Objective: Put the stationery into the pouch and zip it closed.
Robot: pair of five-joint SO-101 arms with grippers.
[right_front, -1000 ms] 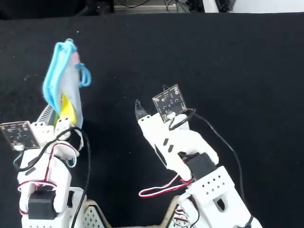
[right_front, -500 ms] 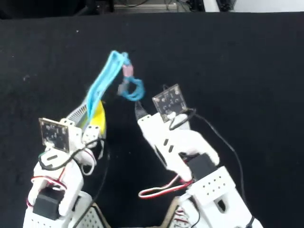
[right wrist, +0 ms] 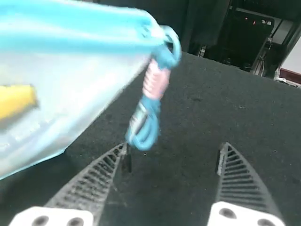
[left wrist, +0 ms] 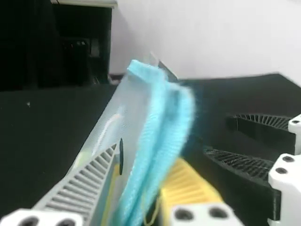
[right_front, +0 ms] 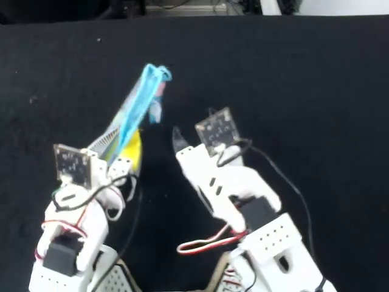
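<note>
While our left gripper [right_front: 120,146] pinches the pouch [right_front: 132,112] aloft, we judge it soft, light, floppy | right gripper [right wrist: 174,150] spread, empty | best hold: corded zip pull [right wrist: 146,110]

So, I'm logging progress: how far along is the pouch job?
The left gripper clamps the translucent blue-trimmed pouch; what it holds is unclear. The open right gripper sits by the dangling blue cord zip pull. Grabbing it and zipping shut looks left.
</note>
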